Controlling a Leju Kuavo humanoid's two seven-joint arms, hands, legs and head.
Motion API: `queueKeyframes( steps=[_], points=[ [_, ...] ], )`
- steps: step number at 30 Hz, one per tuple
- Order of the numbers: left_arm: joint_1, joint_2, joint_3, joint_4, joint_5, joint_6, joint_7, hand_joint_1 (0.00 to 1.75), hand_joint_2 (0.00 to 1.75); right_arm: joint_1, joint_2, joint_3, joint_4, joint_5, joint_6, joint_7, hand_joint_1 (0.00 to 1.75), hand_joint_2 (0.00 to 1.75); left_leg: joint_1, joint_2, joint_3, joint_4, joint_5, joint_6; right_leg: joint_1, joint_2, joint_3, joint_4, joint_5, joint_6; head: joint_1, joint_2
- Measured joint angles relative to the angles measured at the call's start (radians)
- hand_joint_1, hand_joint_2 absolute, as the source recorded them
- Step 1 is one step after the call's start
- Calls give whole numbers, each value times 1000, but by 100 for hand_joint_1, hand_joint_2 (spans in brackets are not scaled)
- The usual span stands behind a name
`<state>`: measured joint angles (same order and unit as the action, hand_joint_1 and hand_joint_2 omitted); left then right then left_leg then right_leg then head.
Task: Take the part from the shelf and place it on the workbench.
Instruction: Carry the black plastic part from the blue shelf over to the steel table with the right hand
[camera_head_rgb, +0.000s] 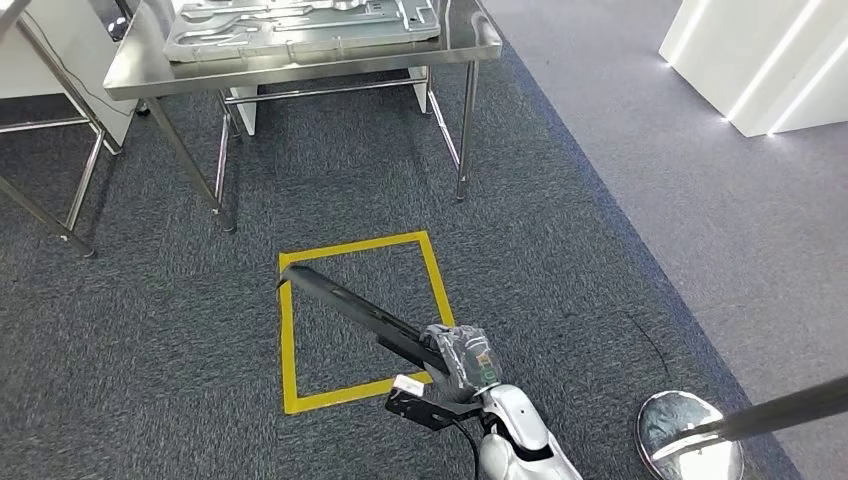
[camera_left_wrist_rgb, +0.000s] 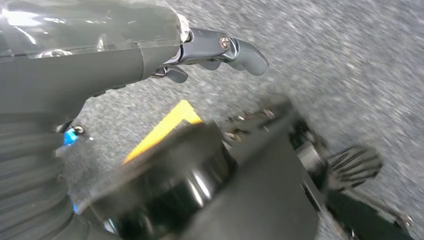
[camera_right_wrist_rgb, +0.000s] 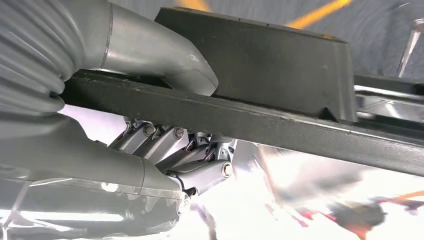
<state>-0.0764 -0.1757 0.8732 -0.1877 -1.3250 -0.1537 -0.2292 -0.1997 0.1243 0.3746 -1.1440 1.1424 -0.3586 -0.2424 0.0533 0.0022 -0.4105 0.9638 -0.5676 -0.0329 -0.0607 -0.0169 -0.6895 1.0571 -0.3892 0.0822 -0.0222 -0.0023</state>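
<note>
Fingers (camera_right_wrist_rgb: 165, 145) and thumb of the right hand (camera_head_rgb: 460, 358) are wrapped round a long black part (camera_head_rgb: 350, 305), the thumb on one face of the bar and the fingers folded against the other, so that hand has it firmly. From the hand, at the near centre of the scene, the part reaches out to the far left over a yellow taped square (camera_head_rgb: 290, 340) on the grey carpet (camera_head_rgb: 150, 330).

Left hand (camera_left_wrist_rgb: 220, 50) hangs low over the carpet with fingers loosely curled and nothing in them that I can see; whether it counts as closed I cannot tell.

Further off, at the far left, stands the steel table (camera_head_rgb: 300, 62), with a grey moulded tray (camera_head_rgb: 300, 25) lying on its top. The part is well apart from it, carried in the air over the floor. A round chrome base with a dark pole (camera_head_rgb: 690, 440) sits at the near right.

Judging by this, the carry to the table is under way and the placing is not yet done. To do it well, keep the long bar level and its far end clear of the table legs (camera_head_rgb: 465, 130) on the approach. Lift it above the table edge before reaching in. Set it down on bare steel, near the tray rather than on it, and loosen the fingers only once it lies flat.
</note>
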Motion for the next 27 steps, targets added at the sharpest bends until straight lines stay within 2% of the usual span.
queueKeyframes(
  steps=[1,2,3,4,5,6,7,8,9,10,11,12,13,14,15,16,17,20,21,22,24,25,26,27],
  points=[
    [-2,1,0,0,-3,-1,0,0,175,-33,-13,27,-1,73,9,14,175,175,0,4,7,-2,-9,-11,1,-3,3,-14,4,-13,0,0],
    [-4,2,0,0,-3,-3,1,0,175,-69,-27,54,0,136,19,25,175,175,0,7,14,-4,-11,-21,7,-3,0,-6,-8,-32,0,0],
    [-6,2,0,0,-1,-4,2,0,175,-107,-41,79,2,180,30,30,175,175,0,8,12,-1,-6,-29,8,1,1,-1,-12,-49,0,0],
    [-8,2,0,0,4,-5,3,0,175,-152,-57,107,7,209,44,27,175,175,3,8,-2,27,12,-35,9,4,5,0,-14,-58,0,0],
    [-11,2,1,0,12,-6,4,0,175,-204,-72,135,18,217,64,15,175,175,5,8,-34,80,36,-39,10,7,12,-3,-19,-65,0,0],
    [-12,2,2,0,20,-7,5,0,175,-261,-87,163,31,213,88,-2,175,175,5,7,-81,152,54,-38,13,10,22,-8,-24,-73,-1,0],
    [-13,3,5,0,28,-9,6,0,175,-321,-100,196,51,200,117,-22,175,175,3,6,-137,232,53,-34,16,13,34,-15,-30,-79,-1,0],
    [-13,5,7,0,33,-11,7,0,175,-378,-112,228,72,186,147,-41,175,175,-2,6,-190,295,25,-28,21,16,48,-22,-37,-85,-1,0],
    [-11,6,11,0,38,-11,8,0,175,-435,-122,263,94,171,176,-56,175,175,-9,6,-233,334,-19,-22,27,20,63,-27,-46,-91,-1,0],
    [-10,6,14,0,40,-12,8,0,175,-493,-132,303,115,155,204,-67,175,175,-16,6,-265,348,-64,-15,33,25,79,-30,-56,-96,-1,0],
    [-10,7,17,0,42,-11,8,0,175,-547,-139,341,131,142,226,-72,175,175,-23,6,-284,335,-90,-7,40,30,96,-31,-67,-100,-1,0],
    [-10,7,20,0,43,-11,8,0,175,-596,-146,376,144,130,245,-74,175,175,-29,5,-292,301,-87,3,48,34,113,-31,-78,-103,-1,0],
    [-10,7,23,0,43,-10,8,0,175,-638,-150,405,152,119,257,-74,175,175,-38,4,-290,244,-40,18,55,37,131,-32,-91,-106,-1,0],
    [-8,8,25,0,43,-9,8,0,175,-672,-157,429,161,110,266,-71,175,175,-48,1,-286,178,39,36,61,37,147,-32,-102,-108,-1,0],
    [-6,9,26,0,42,-9,8,0,175,-698,-162,450,168,104,271,-68,175,175,-59,-3,-282,124,111,52,65,40,157,-32,-113,-108,-1,0],
    [-4,10,27,0,42,-8,8,0,175,-720,-168,471,174,100,275,-65,175,175,-68,-6,-278,84,172,63,67,42,163,-33,-122,-106,-1,0],
    [-3,10,27,0,42,-8,8,0,175,-737,-175,491,180,98,277,-61,175,175,-74,-9,-278,67,200,68,66,44,164,-33,-128,-102,0,0],
    [-7,9,28,0,41,-10,9,0,175,-799,-187,545,195,99,288,-55,175,175,-75,-8,-265,53,201,70,65,43,168,-38,-141,-86,0,0],
    [-9,9,28,0,41,-12,10,0,175,-834,-188,562,202,100,297,-59,175,175,-71,-7,-257,45,201,74,65,39,162,-22,-153,-81,0,0],
    [-12,10,29,0,42,-15,10,0,175,-875,-189,581,211,102,307,-64,175,175,-68,-6,-249,38,199,77,65,34,142,17,-172,-74,0,0],
    [-20,10,30,0,46,-21,11,0,175,-952,-190,620,234,113,319,-73,175,175,-67,-6,-241,36,189,82,59,27,64,147,-219,-64,0,0],
    [-24,10,32,0,48,-24,11,0,175,-982,-190,645,247,126,317,-75,175,175,-66,-7,-237,38,182,81,56,27,19,210,-230,-59,0,0],
    [-26,10,33,0,50,-27,11,0,175,-1004,-189,670,258,140,314,-76,175,175,-65,-8,-232,39,172,81,53,26,-14,247,-225,-55,0,0],
    [-27,10,34,0,50,-29,10,0,175,-1022,-188,699,267,156,307,-77,175,175,-64,-10,-223,42,161,79,51,25,-31,250,-201,-52,0,0]
  ],
)
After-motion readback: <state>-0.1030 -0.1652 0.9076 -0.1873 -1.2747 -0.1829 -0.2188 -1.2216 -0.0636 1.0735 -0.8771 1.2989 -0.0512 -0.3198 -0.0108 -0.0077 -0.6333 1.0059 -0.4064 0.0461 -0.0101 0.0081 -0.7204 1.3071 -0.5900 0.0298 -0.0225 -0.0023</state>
